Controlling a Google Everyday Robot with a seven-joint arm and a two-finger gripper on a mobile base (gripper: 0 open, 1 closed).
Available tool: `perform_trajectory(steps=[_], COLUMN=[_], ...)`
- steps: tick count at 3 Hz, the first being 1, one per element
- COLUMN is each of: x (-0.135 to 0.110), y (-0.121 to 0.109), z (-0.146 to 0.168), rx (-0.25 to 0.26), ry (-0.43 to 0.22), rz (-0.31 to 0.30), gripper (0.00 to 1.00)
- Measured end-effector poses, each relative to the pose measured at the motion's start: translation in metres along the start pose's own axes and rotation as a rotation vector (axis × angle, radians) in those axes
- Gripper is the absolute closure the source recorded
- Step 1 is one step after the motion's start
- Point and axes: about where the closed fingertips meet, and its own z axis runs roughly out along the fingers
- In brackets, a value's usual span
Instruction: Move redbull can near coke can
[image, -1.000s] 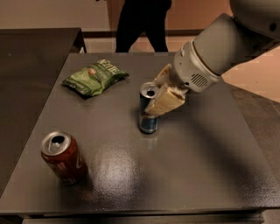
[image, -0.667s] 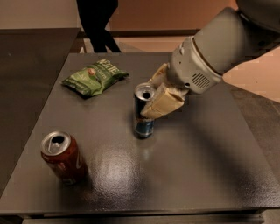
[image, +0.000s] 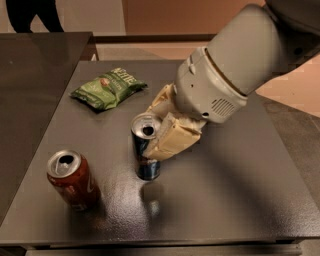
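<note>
The slim dark blue and silver redbull can (image: 146, 150) is held upright just above the middle of the dark table (image: 235, 185). My gripper (image: 157, 132) is shut on the redbull can, its cream fingers (image: 172, 140) wrapped around the upper body from the right. The wider red coke can (image: 72, 180) with white script stands upright at the front left, a short gap to the left of the redbull can.
A green chip bag (image: 109, 89) lies at the back left of the table. A second dark table (image: 35, 65) adjoins on the left. A person's legs (image: 30, 15) show at the far back left.
My gripper has carried the redbull can to the left and toward the front, closer to the coke can. The person at the back has walked left.
</note>
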Motion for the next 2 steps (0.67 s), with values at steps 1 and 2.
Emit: perform_trajectory(steps=[1,2], x=[-0.017,-0.03], y=[0.017,0.022], z=[0.014,0.026], rx=[-0.052,-0.077], ry=[-0.004,-0.002], rz=[-0.041,-0.058], gripper=[1.0,1.0])
